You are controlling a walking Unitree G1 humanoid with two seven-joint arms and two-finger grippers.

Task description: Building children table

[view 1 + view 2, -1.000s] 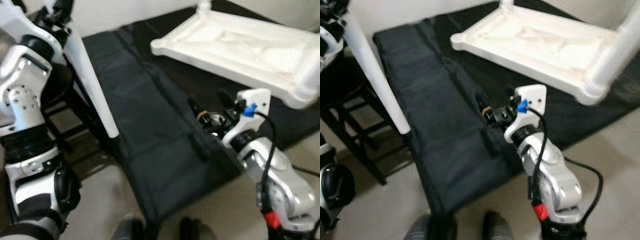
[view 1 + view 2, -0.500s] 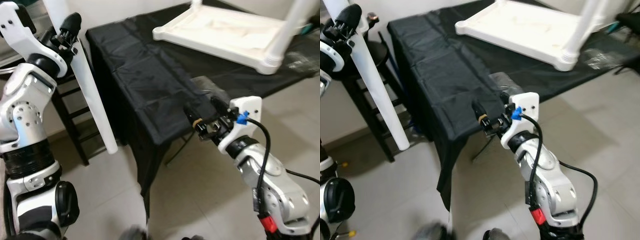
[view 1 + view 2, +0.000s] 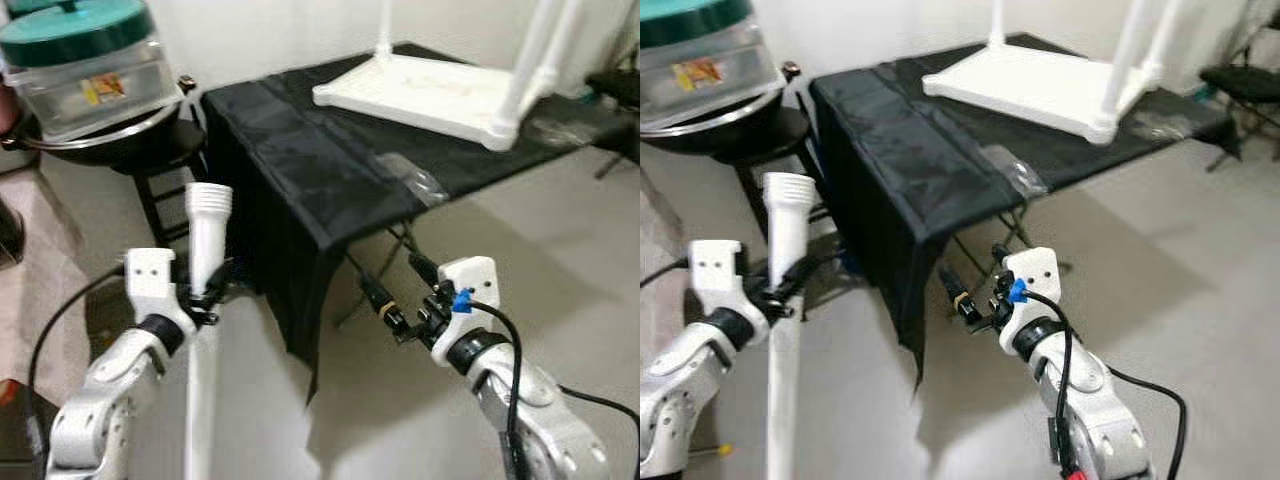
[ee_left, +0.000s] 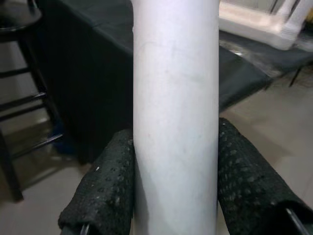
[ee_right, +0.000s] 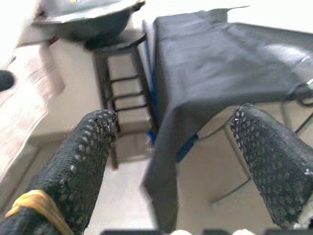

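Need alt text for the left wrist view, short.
A smooth white cylindrical table leg runs upright through the middle, clamped between the left gripper's two black textured fingers. Behind it are a table draped in black cloth, a dark wooden stool and pale tiled floor.

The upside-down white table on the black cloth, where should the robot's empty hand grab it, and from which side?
Best guess: one upright leg, gripped across its round shaft from the side facing the robot. The white table lies flat on its wide top, too broad to pinch, while the slim legs stick up clear. The right gripper is open and holds nothing; the left gripper already clamps a loose leg that way.
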